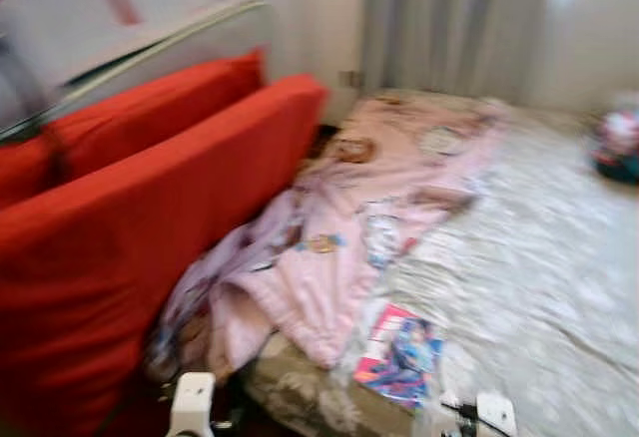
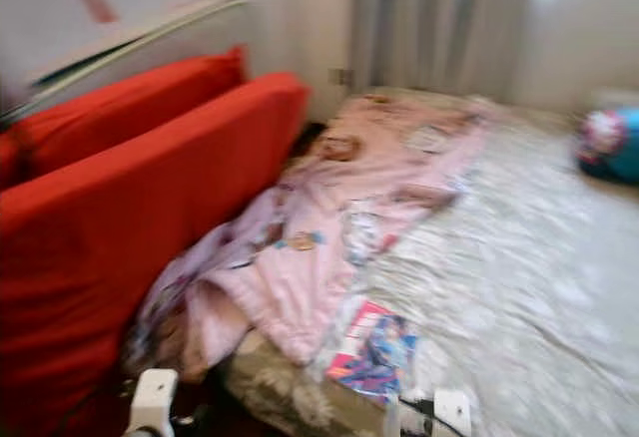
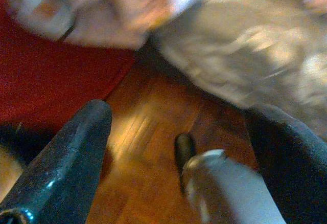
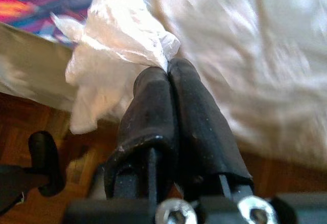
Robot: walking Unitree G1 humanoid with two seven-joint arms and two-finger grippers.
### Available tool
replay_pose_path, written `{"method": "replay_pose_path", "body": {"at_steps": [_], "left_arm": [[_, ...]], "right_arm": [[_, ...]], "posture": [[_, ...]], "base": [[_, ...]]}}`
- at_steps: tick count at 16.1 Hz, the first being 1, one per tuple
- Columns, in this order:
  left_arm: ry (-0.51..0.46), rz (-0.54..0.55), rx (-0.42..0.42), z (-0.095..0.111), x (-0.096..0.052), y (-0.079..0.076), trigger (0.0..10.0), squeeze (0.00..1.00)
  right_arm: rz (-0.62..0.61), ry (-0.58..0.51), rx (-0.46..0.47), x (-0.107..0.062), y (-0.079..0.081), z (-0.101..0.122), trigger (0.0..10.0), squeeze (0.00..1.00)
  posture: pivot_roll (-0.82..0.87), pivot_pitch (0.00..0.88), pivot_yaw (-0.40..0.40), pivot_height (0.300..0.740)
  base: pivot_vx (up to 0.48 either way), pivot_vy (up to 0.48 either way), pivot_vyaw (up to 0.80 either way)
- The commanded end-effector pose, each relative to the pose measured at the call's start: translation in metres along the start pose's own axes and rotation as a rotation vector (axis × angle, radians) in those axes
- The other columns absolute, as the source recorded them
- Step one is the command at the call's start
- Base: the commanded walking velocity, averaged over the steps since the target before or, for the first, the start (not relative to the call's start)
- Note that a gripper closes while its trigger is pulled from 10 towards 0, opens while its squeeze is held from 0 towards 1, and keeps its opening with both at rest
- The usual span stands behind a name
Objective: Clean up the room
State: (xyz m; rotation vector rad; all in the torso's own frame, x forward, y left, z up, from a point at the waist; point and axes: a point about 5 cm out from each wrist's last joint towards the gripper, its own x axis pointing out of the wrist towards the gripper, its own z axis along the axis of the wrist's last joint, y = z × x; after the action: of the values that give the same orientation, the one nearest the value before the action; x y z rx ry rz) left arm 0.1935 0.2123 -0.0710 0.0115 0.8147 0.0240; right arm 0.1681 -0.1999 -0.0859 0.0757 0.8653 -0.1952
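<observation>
Right gripper (image 4: 168, 65) has its two black fingers pressed together on a crumpled white tissue/paper wad (image 4: 112, 55), pinching only one edge, w/ most of the wad hanging free past the tips. It hangs at the near edge of the bed, over the brown wood floor (image 3: 148, 147). Left gripper (image 3: 179, 132) hangs low over that floor near the bed corner, fingers spread apart, holding nothing.

Risks, as I judge them:
- Grip is shallow, on a thin corner of soft paper; a swing or a step could tear it or let it slip to the floor.
- Head views are blurred, so the robot seems to be moving; aim is poor till it settles.
- Loose wad could snag on the grey-white patterned bedsheet (image 1: 539, 267) on the way past.

Other clutter: glossy pink-and-blue magazine (image 1: 399, 355) lies flat on the sheet at the near edge, just right of the rumpled pink printed quilt (image 1: 349, 227). Red padded sofa cushions (image 1: 130, 208) stand at left. A blue-and-pink bundle (image 2: 609, 143) sits far right; too blurred to id.

Containers: no bin, basket or box visible, so where the wad goes can't be told.
</observation>
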Motion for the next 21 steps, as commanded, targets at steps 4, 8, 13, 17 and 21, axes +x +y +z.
{"method": "replay_pose_path", "body": {"at_steps": [4,8,13,17,21], "left_arm": [[0.071,0.05,-0.005,-0.012,-0.006,0.02,10.0,0.0],[0.061,0.046,-0.01,-0.005,-0.003,0.016,10.0,0.0],[0.059,0.048,-0.011,-0.005,-0.002,0.015,10.0,0.0],[0.058,0.05,-0.02,-0.005,-0.002,0.014,10.0,0.0],[0.049,0.043,-0.041,-0.003,0.0,0.007,10.0,0.0]], "right_arm": [[0.004,0.007,-0.017,0.003,0.006,0.006,10.0,0.0],[0.001,0.005,-0.012,0.003,0.006,0.008,10.0,0.0],[-0.007,0.019,-0.012,0.001,0.006,0.001,10.0,0.0],[-0.011,0.028,-0.014,0.001,0.004,-0.002,10.0,0.0],[-0.009,0.016,-0.017,0.003,-0.001,0.007,10.0,0.0]], "posture": [[0.0,0.0,0.018,0.74],[0.01,0.0,0.021,0.74],[0.0,0.0,0.024,0.74],[-0.01,0.0,0.015,0.74],[-0.03,0.0,-0.016,0.74]], "base": [[0.0,0.0,0.8],[0.0,0.0,0.8],[0.0,0.0,0.8],[0.0,0.0,0.8],[0.0,0.0,0.32]]}}
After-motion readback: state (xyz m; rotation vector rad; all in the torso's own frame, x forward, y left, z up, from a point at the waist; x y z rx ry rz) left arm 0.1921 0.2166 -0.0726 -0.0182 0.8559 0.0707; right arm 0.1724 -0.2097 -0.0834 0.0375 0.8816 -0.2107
